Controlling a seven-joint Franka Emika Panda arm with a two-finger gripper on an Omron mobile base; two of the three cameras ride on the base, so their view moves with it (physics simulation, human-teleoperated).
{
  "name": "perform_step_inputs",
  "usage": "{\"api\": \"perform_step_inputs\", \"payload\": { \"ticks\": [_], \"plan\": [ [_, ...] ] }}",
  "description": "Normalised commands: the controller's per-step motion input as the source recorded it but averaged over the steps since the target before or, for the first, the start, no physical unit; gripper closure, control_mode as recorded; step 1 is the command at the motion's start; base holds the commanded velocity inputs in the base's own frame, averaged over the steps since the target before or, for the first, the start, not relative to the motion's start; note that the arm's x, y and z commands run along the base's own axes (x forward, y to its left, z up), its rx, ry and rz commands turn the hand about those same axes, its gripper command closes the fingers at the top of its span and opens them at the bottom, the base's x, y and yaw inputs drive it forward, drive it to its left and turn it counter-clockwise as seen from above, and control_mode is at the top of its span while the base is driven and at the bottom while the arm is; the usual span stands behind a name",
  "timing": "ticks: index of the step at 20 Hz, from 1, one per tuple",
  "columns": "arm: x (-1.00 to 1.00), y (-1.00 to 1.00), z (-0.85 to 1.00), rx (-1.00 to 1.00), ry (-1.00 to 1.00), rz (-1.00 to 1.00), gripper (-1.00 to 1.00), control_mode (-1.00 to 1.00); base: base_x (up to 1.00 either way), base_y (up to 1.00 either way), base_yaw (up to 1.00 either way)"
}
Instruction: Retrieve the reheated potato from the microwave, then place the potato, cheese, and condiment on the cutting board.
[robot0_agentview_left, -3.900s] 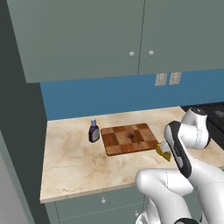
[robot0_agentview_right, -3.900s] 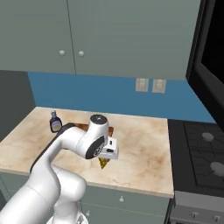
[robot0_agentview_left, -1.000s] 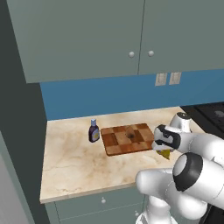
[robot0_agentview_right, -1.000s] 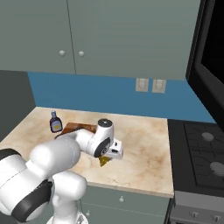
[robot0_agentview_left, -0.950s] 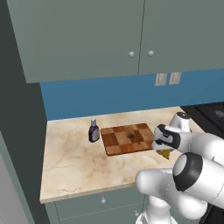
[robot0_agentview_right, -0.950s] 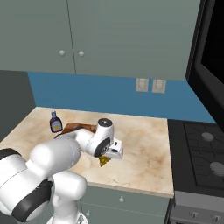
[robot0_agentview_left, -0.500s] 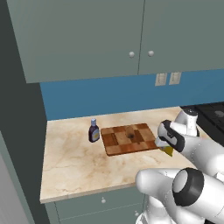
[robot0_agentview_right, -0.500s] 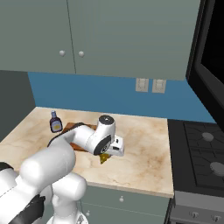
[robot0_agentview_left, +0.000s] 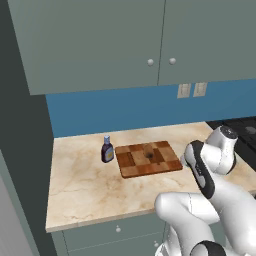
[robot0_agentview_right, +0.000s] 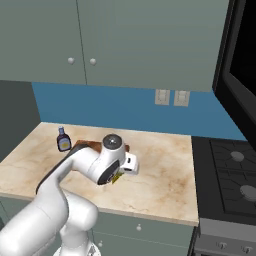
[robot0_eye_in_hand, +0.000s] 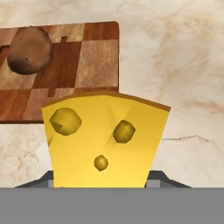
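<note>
gripper (robot0_agentview_right: 118, 176): low over the counter just right of the cutting board. the fingertips are hidden behind the load in the hand view, so the clamp is judged rather than seen; it appears closed on the cheese.

cheese (robot0_eye_in_hand: 103, 142): yellow wedge with holes, sitting large and close in the hand view, broad face toward the camera. a sliver of yellow shows under the wrist in the right base view.

cutting board (robot0_eye_in_hand: 87, 57): checkered wood; its near right corner lies just beyond the cheese, up and to the left in the hand view.

potato (robot0_eye_in_hand: 29, 50): 1 brown lump, already resting on the board toward its far left part as the hand view frames it.

condiment (robot0_agentview_left: 107, 149): dark bottle, pale cap, upright on the counter (robot0_agentview_left: 85, 190) just beside the board's left edge, not yet on it.

risks, judged:
- the wedge tapers, so a grip on sloped faces could let it squirm out during the carry and drop short onto bare counter.
- release near the board's edge could leave it half off or tipping over the rim.
- travelling too far across could nudge the potato, which would roll readily.
- the later reach for the bottle passes over both items; a low arm could sweep them off.
</note>
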Motion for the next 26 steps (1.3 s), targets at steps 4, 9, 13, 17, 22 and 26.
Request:
{"api": "perform_step_inputs", "payload": {
  "ticks": [4,9,13,17,22,26],
  "plan": [
    [0.49,0.00,0.09,0.00,0.00,0.00,1.00,-1.00,0.00,0.00,0.00],
    [0.53,0.00,0.16,0.00,0.00,0.00,1.00,-1.00,0.00,0.00,0.00],
    [0.37,0.00,0.19,0.00,0.00,0.00,1.00,-1.00,0.00,0.00,0.00],
    [0.07,0.06,0.14,0.00,0.00,0.00,1.00,-1.00,0.00,0.00,0.00],
    [0.00,0.20,0.01,0.00,0.00,0.00,1.00,-1.00,0.00,0.00,0.00],
    [0.01,0.31,0.00,0.00,0.02,0.00,1.00,-1.00,0.00,0.00,0.00]
  ]
}}
